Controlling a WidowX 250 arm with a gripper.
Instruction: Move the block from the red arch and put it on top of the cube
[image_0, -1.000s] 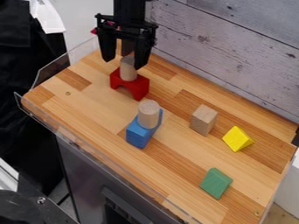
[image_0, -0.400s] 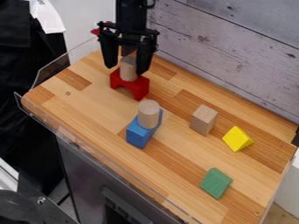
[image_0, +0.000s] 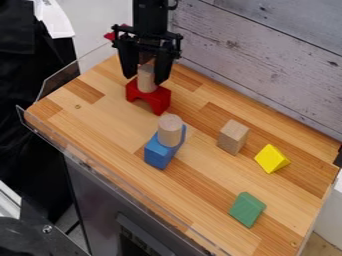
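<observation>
My claw (image_0: 145, 79) is released, its fingers parted astride the wooden block (image_0: 146, 82), which stands upright on the red arch (image_0: 152, 99). Off-centre closure could topple the wooden block or drag the red arch. The lane to the cube (image_0: 232, 136) runs between the plank wall (image_0: 254, 60) and the cylinder (image_0: 170, 131) on the blue block (image_0: 159, 153); low carriage risks clipping the cylinder.

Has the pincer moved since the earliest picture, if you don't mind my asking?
Yes, the pincer has come down slightly, bringing its tips nearer the level of the red arch.
</observation>
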